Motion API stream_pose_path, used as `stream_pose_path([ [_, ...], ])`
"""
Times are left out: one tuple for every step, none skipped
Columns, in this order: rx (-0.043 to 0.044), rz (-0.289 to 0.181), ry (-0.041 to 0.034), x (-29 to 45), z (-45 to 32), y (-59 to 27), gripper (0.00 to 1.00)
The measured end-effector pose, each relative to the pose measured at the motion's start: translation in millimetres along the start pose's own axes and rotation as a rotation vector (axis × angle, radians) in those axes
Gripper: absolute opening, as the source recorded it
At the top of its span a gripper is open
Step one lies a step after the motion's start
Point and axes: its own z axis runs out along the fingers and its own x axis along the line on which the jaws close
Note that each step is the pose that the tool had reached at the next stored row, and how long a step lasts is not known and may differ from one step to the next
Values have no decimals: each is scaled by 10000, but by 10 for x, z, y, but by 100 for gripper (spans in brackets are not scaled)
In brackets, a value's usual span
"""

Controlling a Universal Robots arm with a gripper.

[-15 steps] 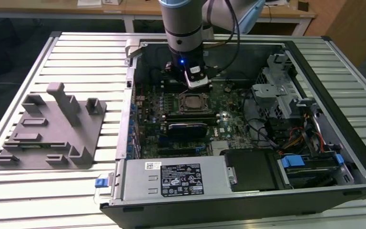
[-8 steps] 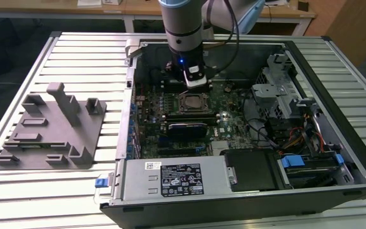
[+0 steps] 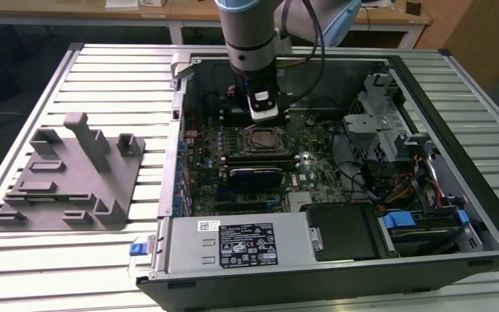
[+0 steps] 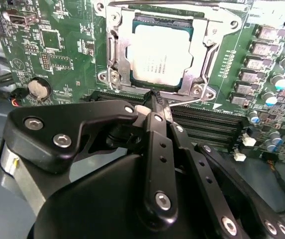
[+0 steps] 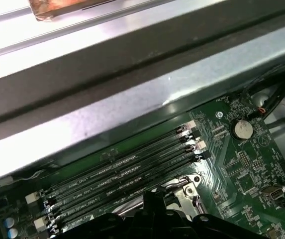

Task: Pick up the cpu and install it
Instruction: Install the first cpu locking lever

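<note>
The cpu [image 4: 156, 55] lies flat in its socket [image 4: 113, 50], silvery top up, beside the claw [image 4: 155, 97], pinched narrow and empty.

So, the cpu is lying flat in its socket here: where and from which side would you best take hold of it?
Probably from straight above, pinching two opposite edges of the cpu. It lies flat with its metal top up inside the socket frame. The frame rings it closely, so a sideways approach looks blocked. Little of its thin edge stands exposed, so the hold would have to be shallow.

Smooth silvery metal cpu [image 4: 156, 52], matt black hand [image 4: 154, 97].
</note>
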Motion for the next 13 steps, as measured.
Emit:
stream_pose_path([
  [2, 16, -4, 6, 7, 11, 11],
  [3, 23, -6, 13, 13, 23, 11],
  [2, 23, -6, 19, 20, 34, 11],
  [2, 22, -6, 23, 24, 40, 11],
  [-1, -2, 0, 24, 27, 43, 11],
  [-8, -71, 13, 25, 30, 44, 11],
  [-18, -184, 37, 25, 32, 44, 11],
  [-35, -336, 69, 26, 35, 43, 11],
  [-54, -513, 104, 26, 39, 43, 11],
  [-74, -703, 144, 26, 43, 42, 11],
  [-93, -880, 181, 26, 46, 41, 11],
  [-112, -1053, 218, 27, 50, 41, 11],
  [-129, -1230, 254, 27, 54, 40, 11],
])
